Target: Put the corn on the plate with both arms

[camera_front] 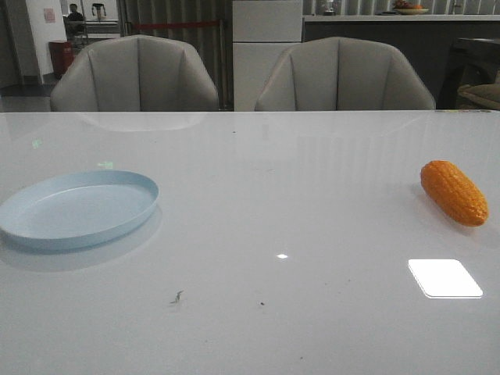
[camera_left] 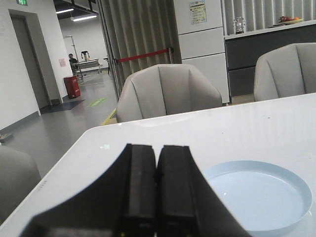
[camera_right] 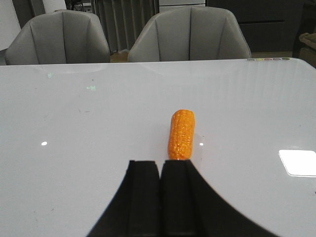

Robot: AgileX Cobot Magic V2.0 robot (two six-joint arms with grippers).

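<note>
Both my jaws are partly closed and empty. The corn [camera_front: 454,192] lies on the counter [camera_front: 273,234] at 3 o'clock, just ahead of my right gripper [camera_right: 160,197]; the plate [camera_front: 47,234] waits at 9 o'clock, beside my left gripper [camera_left: 157,197]. I judge the right jaws must open wide, then straddle the cob's middle.

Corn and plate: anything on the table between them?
No objects. In the front view the table between the plate and the corn is bare, showing only light reflections and a few small specks.
</note>
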